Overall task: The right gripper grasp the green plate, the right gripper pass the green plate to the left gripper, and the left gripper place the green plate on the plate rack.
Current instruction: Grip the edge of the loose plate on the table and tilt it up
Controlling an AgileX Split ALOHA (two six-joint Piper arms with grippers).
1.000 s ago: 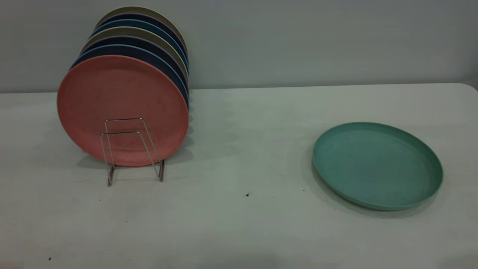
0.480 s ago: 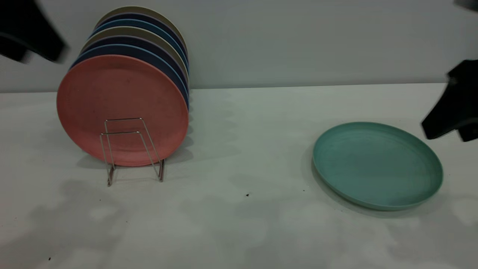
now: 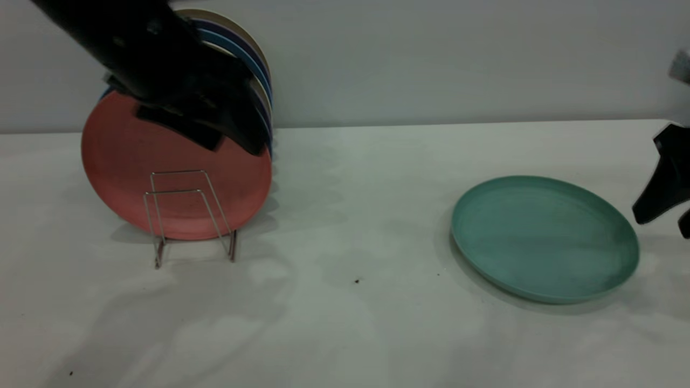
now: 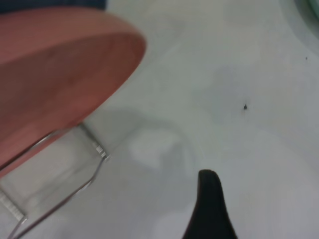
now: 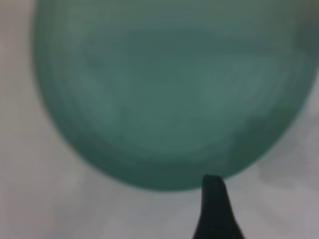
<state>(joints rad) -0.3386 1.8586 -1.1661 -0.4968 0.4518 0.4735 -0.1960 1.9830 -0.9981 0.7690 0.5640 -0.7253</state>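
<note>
Pale table [image 3: 345, 178] under a plain grey wall, and both arms are in shot! At the exterior view's right edge the right gripper [image 3: 666, 207] hangs just beside the far rim of the green plate [image 3: 544, 237], not touching it. Its two pointed fingers stand apart, nothing between them. The plate lies flat on the table, well apart from the plate rack [image 3: 188, 215].

Over on the left, the left gripper [image 3: 215, 126] hovers in front of the upright stack, before the upper face of the salmon-pink plate [image 3: 161, 178] standing in the rack with blue plates [image 3: 253, 59] behind it. Open or closed there? Open.

So this looks like the very first step, the reach for the grasp. Next call, I'd say: bring one finger over the rim and one under it, then close. With a low rim on a flat table, that lower finger must slide in cleanly.
</note>
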